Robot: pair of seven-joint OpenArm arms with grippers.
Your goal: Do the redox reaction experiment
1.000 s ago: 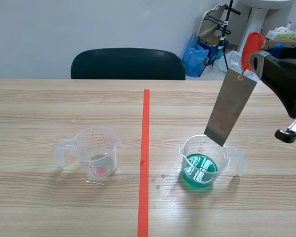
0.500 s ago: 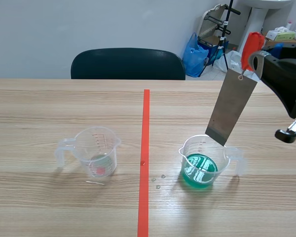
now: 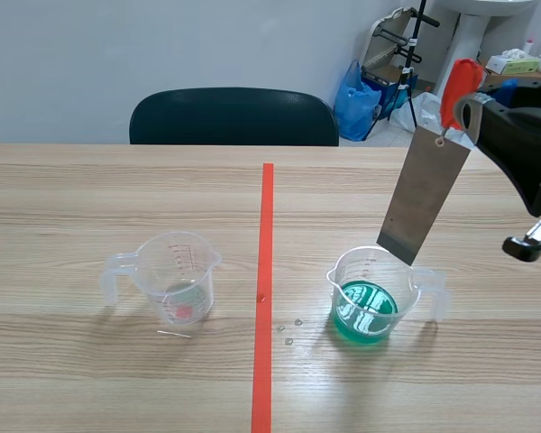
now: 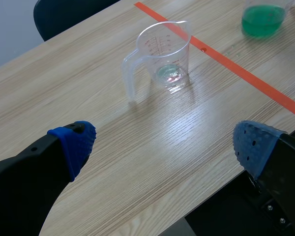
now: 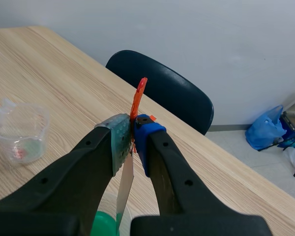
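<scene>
A clear measuring cup of green liquid [image 3: 368, 305] stands right of the red tape line [image 3: 265, 271]; a sliver of it [image 5: 104, 224] shows under my right gripper. A grey metal plate [image 3: 422, 206] with an orange-red tag [image 3: 459, 86] hangs tilted above that cup, its lower edge at the rim. My right gripper [image 5: 132, 137] is shut on the plate's top by the tag [image 5: 137, 97]. A second clear cup [image 3: 175, 275] with a little pinkish residue stands left of the line, also ahead of my left gripper [image 4: 162, 140] as cup [image 4: 163, 56]. The left gripper is open, well above the table's near edge.
A dark chair [image 3: 233, 117] stands behind the table's far edge. Blue bags [image 3: 359, 99] and a stand sit on the floor beyond. A few droplets [image 3: 289, 330] lie on the wood between the line and the green cup.
</scene>
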